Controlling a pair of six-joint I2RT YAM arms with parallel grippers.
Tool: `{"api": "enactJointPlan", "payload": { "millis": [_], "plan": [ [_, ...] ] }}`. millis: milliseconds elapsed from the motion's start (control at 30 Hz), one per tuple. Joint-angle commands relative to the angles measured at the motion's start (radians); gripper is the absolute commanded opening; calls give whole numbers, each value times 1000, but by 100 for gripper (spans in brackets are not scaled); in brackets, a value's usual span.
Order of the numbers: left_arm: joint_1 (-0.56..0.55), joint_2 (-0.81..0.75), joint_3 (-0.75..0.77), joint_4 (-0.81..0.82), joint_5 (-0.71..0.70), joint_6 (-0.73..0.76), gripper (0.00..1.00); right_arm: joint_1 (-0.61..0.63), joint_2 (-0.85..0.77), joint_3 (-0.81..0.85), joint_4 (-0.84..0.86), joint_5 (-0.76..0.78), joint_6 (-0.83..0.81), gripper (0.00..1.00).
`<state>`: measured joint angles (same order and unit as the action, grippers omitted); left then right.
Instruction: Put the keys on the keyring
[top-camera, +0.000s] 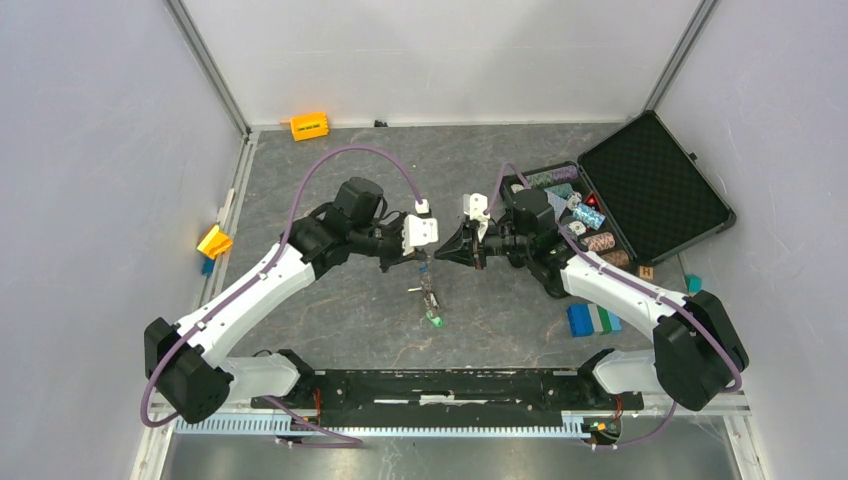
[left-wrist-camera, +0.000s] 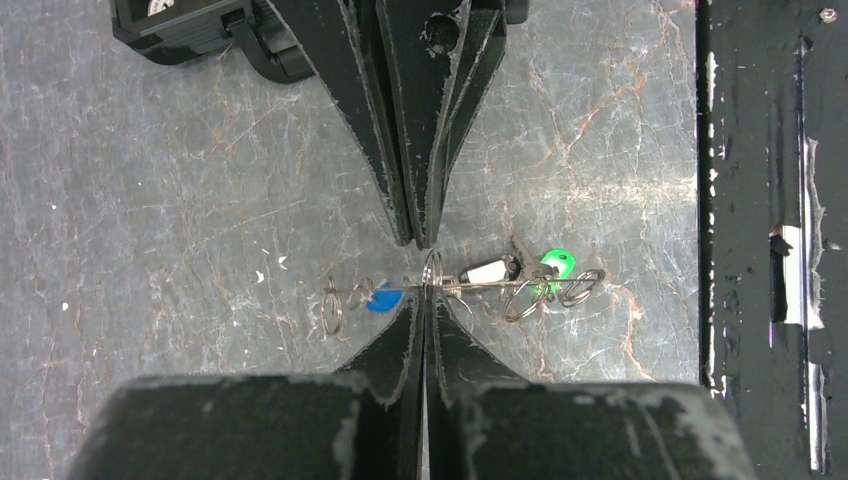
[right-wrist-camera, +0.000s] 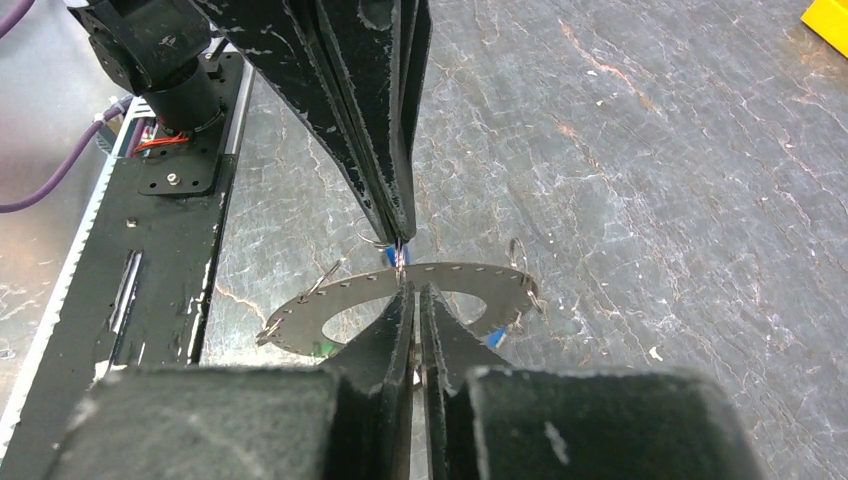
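1. Setup: both arms meet tip to tip over the middle of the table (top-camera: 330, 190). The keyring (right-wrist-camera: 470, 272) hangs off the surface at 6 o'clock of the meeting point in the overhead view.
2. Left gripper (left-wrist-camera: 425, 298): fingers pinched fully together at the keyring's rim. Whether they bite the band itself or a small split ring (left-wrist-camera: 432, 266) sitting there cannot be told.
3. Right gripper (right-wrist-camera: 412, 292): fingers a sliver apart, beside a small wire loop at the rim, from the opposite side. Whether they grip it cannot be told.
4. Done so far, left wrist view: three tagged keys already hang along the band.
   - The blue-tagged key (left-wrist-camera: 383, 298) is at 9 o'clock of the pinch.
   - The pale-tagged key (left-wrist-camera: 485, 270) and the green-tagged key (left-wrist-camera: 553, 265) are at 3 o'clock.
   - Further small wire loops (left-wrist-camera: 333, 312) dangle at both ends.
5. Step in hand (judgement): seating or checking one loop at the pinch point. This looks like late-stage work.
6. Left to do: uncertain. The overhead view is too coarse to show whether any loose key lies elsewhere. The open case (top-camera: 655, 185) at 2 o'clock shows a mix of things, such as patterned rolls and round white pieces.
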<state>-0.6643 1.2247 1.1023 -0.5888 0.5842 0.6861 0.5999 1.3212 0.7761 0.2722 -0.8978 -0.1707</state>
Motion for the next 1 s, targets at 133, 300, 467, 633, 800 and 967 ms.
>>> {"api": "enactJointPlan", "payload": {
  "millis": [133,300,467,633,800,967],
  "plan": [
    [-18,-5,38,32,15,-48,2,-3,-7,28,23,-14,0,18],
    [-18,-9,29,42,5,-55,2,-3,-16,32,2,-17,-12,26],
    [-18,-23,-1,54,-9,-51,2,-6,-28,33,-62,32,-68,30],
    [-17,-61,-54,12,-81,-20,2,-14,-40,10,-96,21,-106,39],
    [39,-146,-117,-61,-174,-28,5,-4,-21,20,-176,-1,-202,47],
    [169,-243,-175,-67,-260,-77,32,100,50,75,-264,97,-310,52]
  ]
}}
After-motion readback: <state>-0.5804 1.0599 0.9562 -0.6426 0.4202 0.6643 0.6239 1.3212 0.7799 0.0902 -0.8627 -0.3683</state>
